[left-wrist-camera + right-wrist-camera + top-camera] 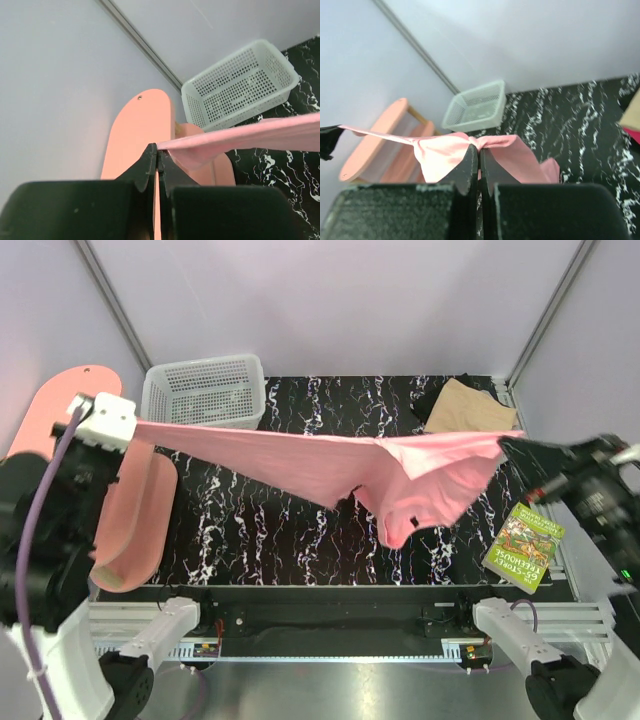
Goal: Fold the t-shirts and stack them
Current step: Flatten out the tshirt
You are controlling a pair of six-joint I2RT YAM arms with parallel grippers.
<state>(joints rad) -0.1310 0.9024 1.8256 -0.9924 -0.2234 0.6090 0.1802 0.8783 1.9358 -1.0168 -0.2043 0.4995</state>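
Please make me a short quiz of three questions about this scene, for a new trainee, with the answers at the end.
1. True or false: the pink shirt lies flat on the table.
2. Where on the table does the white basket stand? A) back left corner B) front right corner C) the middle
3. What lies flat near the table's front right edge?

Key
1. False: it hangs stretched in the air, with the left gripper and the right gripper each shut on one end.
2. A
3. The green book.
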